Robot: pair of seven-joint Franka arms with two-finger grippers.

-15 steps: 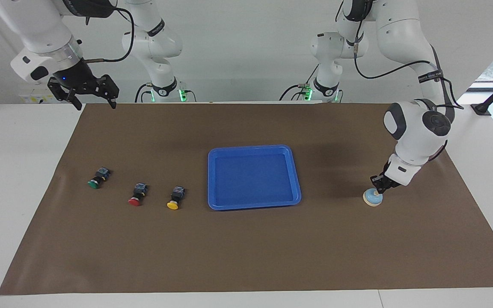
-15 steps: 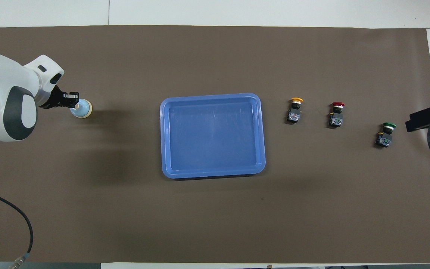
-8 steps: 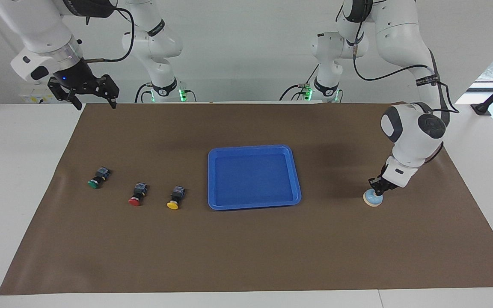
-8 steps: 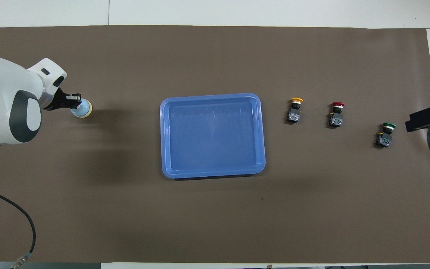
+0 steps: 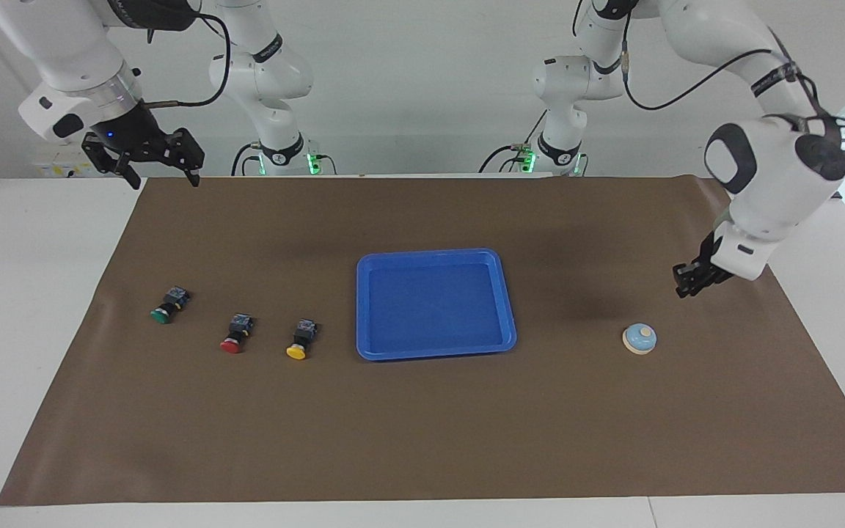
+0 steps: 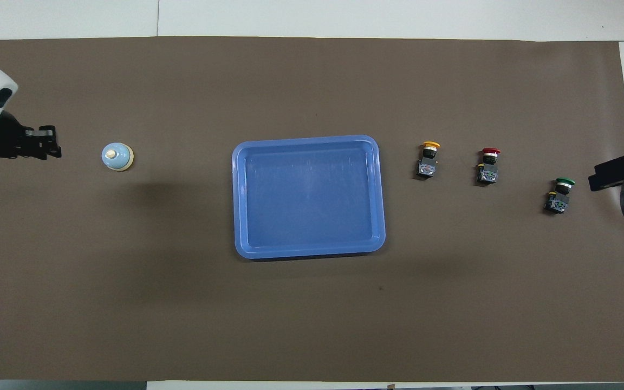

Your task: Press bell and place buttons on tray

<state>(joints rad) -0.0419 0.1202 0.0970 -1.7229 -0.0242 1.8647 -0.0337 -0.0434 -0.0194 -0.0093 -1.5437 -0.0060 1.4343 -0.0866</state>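
With the small light-blue dome bell [image 5: 639,338] free at right of frame, you see three black-bodied push-buttons [image 5: 235,334] in a row left of the empty blue plastic tray [image 5: 505,293]; right gripper [image 5: 161,174], open and empty, hangs upper left, closer to them than left gripper [image 5: 689,281], which is empty, though whether it is open or closed cannot be told.

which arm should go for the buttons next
Right, probably. The right gripper hangs open over the mat's edge at the end where the green button, red button and yellow button lie. The left gripper is up near the bell, with the tray between.
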